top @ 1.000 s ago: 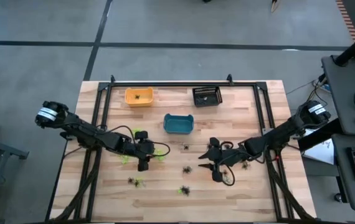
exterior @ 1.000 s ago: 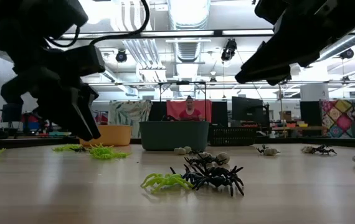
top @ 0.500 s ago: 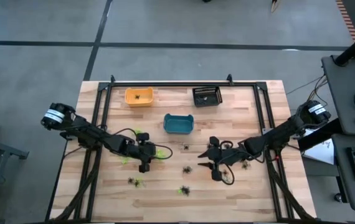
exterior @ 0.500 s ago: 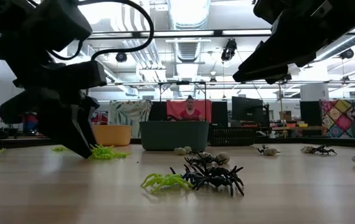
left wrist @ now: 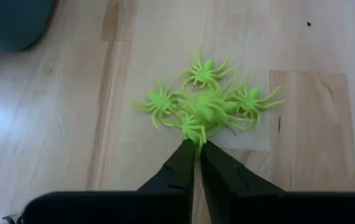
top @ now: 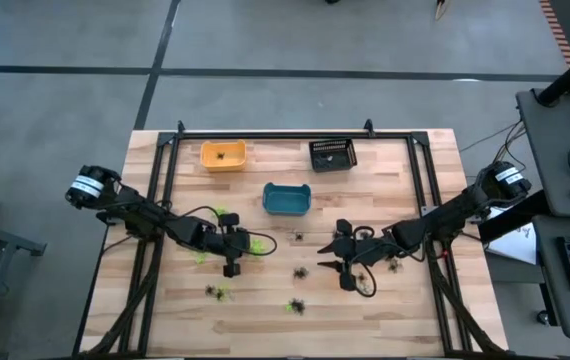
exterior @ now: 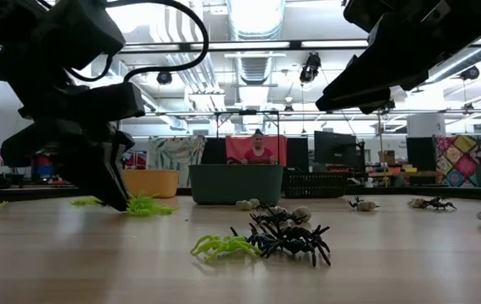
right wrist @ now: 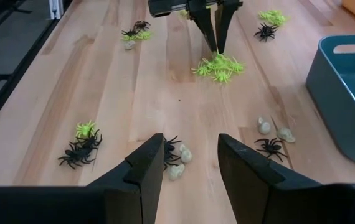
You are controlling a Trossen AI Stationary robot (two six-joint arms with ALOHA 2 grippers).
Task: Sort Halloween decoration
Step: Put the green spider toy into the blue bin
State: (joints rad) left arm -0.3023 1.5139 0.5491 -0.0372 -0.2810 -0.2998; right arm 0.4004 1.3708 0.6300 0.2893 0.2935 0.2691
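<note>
The Halloween decoration lay scattered over the pale wooden worktop: a cluster of lime green spiders sat on the left half, a green one tangled with black spiders lay nearest the low camera, and pale grey-white pieces rested beside a black spider near the middle. The worktop stood on a grey floor; beyond it the low view showed a lit workshop with ceiling ducts, screens and a person in red seated far back. Behind the spiders stood an orange bin, a black bin and, nearer the middle, a teal bin, all well apart from the green cluster. The left hand pointed down at the near edge of that cluster, its fingers pressed together with a green spider's leg at their tips; whether they truly pinched it was hard to tell. The right hand hovered over the middle of the worktop, fingers spread and holding nothing, above the black and pale pieces.
</note>
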